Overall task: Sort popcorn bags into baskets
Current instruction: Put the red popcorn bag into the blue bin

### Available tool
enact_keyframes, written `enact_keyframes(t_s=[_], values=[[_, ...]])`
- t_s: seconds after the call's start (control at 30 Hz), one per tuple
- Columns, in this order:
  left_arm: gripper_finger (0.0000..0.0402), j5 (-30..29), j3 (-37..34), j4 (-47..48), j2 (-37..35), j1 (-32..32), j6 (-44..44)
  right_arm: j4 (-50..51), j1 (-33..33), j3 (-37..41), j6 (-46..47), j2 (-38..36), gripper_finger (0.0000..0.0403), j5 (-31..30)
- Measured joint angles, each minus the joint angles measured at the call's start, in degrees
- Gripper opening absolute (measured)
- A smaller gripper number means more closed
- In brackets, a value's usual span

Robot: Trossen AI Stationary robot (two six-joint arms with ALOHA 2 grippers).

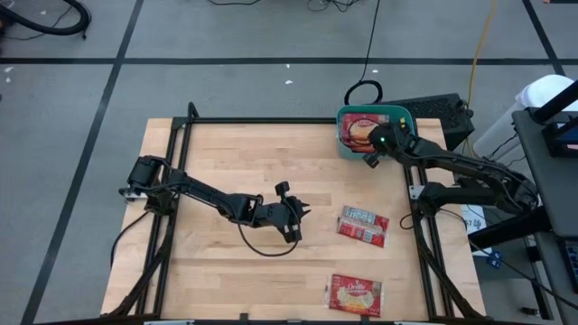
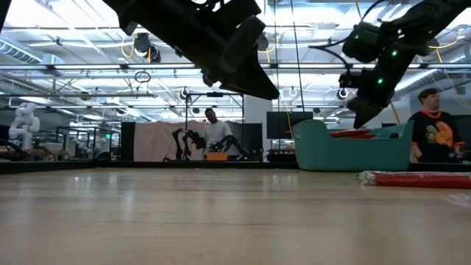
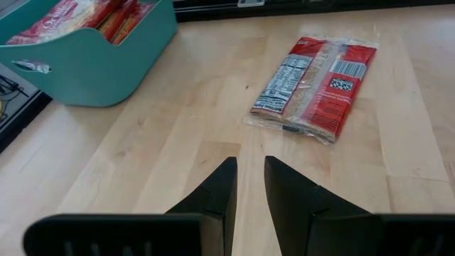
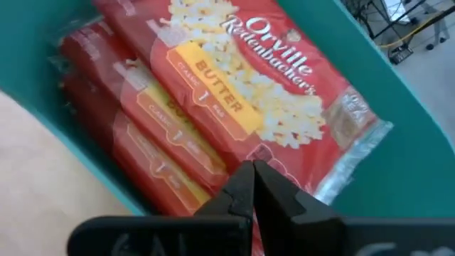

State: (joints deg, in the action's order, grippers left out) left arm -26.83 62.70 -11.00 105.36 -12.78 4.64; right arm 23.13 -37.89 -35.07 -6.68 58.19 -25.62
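The left gripper (image 1: 298, 219) hovers mid-counter, fingers (image 3: 213, 199) a narrow slot apart, holding nothing. The label-down popcorn bag (image 1: 363, 225) lies just to its right, straight ahead of those fingers, long axis running roughly away from them, so the left arm looks closest for the next grab. Another bag (image 1: 356, 295) sits near the counter's (image 1: 226, 162) front edge. Far right, the right gripper (image 1: 371, 158) has its fingers pinched together, empty, over the teal basket (image 1: 347, 149). Its wrist view shows several bags stacked inside (image 4: 234, 85).
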Motion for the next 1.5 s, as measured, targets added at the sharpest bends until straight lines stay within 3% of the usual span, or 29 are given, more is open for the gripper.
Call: enact_keyframes(t_s=[0.13, 0.37, 0.53, 0.7, 1.03, 1.33, 1.5], values=[[0.0076, 0.02, 0.0, 0.02, 0.0, -0.01, 0.39, 3.4, 2.74, 0.0, 2.55, -6.21, 0.0001, 2.4], [0.0077, 2.32, 0.0, -0.61, 0.0, 0.15, 1.89, 12.72, 10.46, 0.45, 13.69, -18.11, 0.0002, 24.47], [0.0086, 7.32, 0.13, -7.51, 0.82, -0.9, -2.09, 10.76, 21.75, 4.14, 24.72, -20.03, 0.0002, 25.73], [0.0126, 8.98, 0.74, -13.09, 4.74, -3.01, -6.13, 3.89, 32.62, 8.16, 30.43, -18.11, 0.0002, 20.57], [0.0245, 8.83, 10.53, -11.56, 15.19, -3.7, -7.0, -7.96, 48.13, 13.01, 34.94, -11.41, 0.0002, 7.21], [0.0238, 8.99, 21.58, -2.96, 26.01, -0.48, -4.23, -8.5, 55.96, 13.49, 38.26, -8.15, 0.0002, -4.41], [0.0226, 11.85, 24.05, 1.23, 28.01, 1.5, 1.99, -8.3, 56.39, 13.49, 38.58, -8.15, 0.0002, -5.1]])
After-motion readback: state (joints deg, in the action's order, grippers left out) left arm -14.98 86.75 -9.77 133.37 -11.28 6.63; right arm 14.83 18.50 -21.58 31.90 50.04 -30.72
